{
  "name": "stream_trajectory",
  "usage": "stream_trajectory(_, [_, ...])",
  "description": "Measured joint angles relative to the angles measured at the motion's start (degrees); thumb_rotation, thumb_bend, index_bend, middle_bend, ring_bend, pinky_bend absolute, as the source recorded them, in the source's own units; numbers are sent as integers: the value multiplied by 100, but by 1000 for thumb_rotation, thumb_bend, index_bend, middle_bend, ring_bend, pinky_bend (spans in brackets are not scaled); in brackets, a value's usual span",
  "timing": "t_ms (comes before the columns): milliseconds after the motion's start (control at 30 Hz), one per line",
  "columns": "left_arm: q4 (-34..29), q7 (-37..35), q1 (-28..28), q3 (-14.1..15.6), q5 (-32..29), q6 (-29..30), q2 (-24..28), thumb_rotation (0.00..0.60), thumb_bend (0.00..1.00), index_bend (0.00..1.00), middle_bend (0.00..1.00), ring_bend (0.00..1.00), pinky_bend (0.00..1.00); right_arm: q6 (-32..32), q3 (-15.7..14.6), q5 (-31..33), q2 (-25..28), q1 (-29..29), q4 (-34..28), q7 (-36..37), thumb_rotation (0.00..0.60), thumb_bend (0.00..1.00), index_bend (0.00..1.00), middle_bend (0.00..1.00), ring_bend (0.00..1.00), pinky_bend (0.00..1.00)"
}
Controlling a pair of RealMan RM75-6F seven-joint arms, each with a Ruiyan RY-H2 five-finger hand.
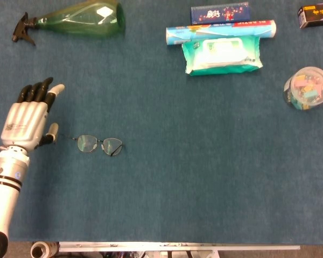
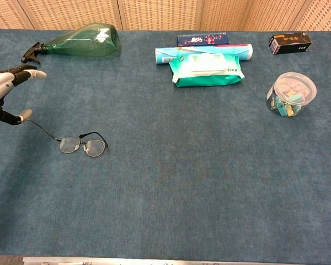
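I see a blue carpeted table (image 1: 167, 188) backed by woven wall panels (image 2: 154, 14). My left hand (image 1: 28, 119) hovers palm-down at the table's left edge, fingers spread and empty, thumb tip at the end of the glasses' (image 1: 99, 144) outstretched temple. The glasses lie flat just right of it. My right hand is out of sight.

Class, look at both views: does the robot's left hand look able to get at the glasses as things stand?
Probably yes. The left hand is open just beside the glasses, its thumb close to the near temple arm, and only bare blue table lies between them.
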Motion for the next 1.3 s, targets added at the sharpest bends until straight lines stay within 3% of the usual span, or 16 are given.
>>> stream_trajectory(600, [-130, 211, -190, 63, -11, -46, -259, 600, 417, 101, 0, 0, 0, 0, 8, 10, 20, -3, -3, 52, 600, 324, 523, 372, 226, 282])
stream_trajectory(1300, [147, 571, -397, 282, -153, -197, -790, 600, 417, 101, 0, 0, 0, 46, 26, 4, 42, -21, -19, 130, 600, 324, 523, 372, 225, 282])
